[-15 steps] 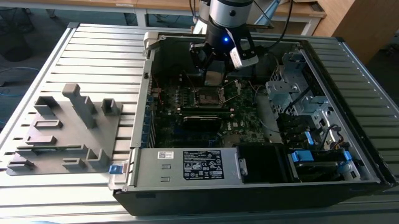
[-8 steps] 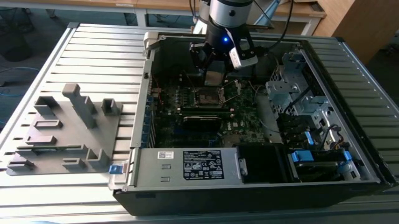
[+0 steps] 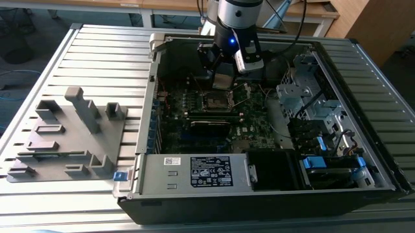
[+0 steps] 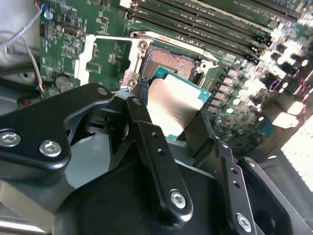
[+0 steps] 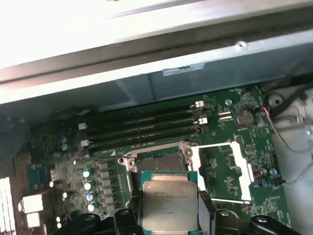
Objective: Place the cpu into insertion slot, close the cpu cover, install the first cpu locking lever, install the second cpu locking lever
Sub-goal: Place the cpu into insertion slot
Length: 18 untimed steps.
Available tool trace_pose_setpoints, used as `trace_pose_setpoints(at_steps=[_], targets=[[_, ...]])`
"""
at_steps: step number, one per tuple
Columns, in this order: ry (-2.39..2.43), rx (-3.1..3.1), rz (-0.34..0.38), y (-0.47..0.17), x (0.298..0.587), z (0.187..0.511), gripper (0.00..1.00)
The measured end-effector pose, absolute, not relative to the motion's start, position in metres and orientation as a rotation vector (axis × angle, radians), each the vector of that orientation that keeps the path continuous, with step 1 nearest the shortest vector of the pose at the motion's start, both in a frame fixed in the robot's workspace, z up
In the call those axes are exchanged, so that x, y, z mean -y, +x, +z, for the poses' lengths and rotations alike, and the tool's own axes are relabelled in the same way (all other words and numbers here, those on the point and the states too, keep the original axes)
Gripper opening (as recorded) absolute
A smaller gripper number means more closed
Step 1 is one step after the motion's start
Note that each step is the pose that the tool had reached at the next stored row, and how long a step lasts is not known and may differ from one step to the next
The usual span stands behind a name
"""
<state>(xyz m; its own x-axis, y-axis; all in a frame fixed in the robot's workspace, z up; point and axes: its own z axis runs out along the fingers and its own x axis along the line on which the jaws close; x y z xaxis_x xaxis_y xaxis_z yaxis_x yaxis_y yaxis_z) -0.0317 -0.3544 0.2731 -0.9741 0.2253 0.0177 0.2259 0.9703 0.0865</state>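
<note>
cpu point(image 4: 180, 100) point(image 5: 168, 203): I see its silver lid facing both wrist cameras. It is held off the board by two opposite edges and is not seated.
cpu position: it hangs over one edge of the insertion slot point(image 4: 168, 62) point(image 5: 157, 162) point(image 3: 216, 101) and partly covers it in both wrist views. I cannot tell how big the gap beneath it is.
insertion slot: uncovered, with a silver rim around it, set in the green board point(image 5: 222, 125).
cpu cover point(image 4: 83, 56) point(image 5: 247, 172): swung open to the side of the slot, with green board showing through its cut-out.
gripper point(image 4: 172, 116) point(image 3: 224, 77): its black fingers point(image 4: 149, 134) are clamped on the cpu, one on each side.
arm point(image 3: 236, 14): in the exterior view it reaches down into the open computer case point(image 3: 146, 126), above the slot.
memory slots point(image 5: 142, 128): long black rows just beside the socket.
fixture block point(image 3: 65, 138): grey, on the slatted table point(image 3: 97, 53) at the exterior view's left, just outside the case.
</note>
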Motion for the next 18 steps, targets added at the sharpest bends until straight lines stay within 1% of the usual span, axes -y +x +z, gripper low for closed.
trace_pose_setpoints(at_steps=[18], targets=[[-0.859,3.025,-0.139,-0.0318,0.3544,0.2723,0.54]])
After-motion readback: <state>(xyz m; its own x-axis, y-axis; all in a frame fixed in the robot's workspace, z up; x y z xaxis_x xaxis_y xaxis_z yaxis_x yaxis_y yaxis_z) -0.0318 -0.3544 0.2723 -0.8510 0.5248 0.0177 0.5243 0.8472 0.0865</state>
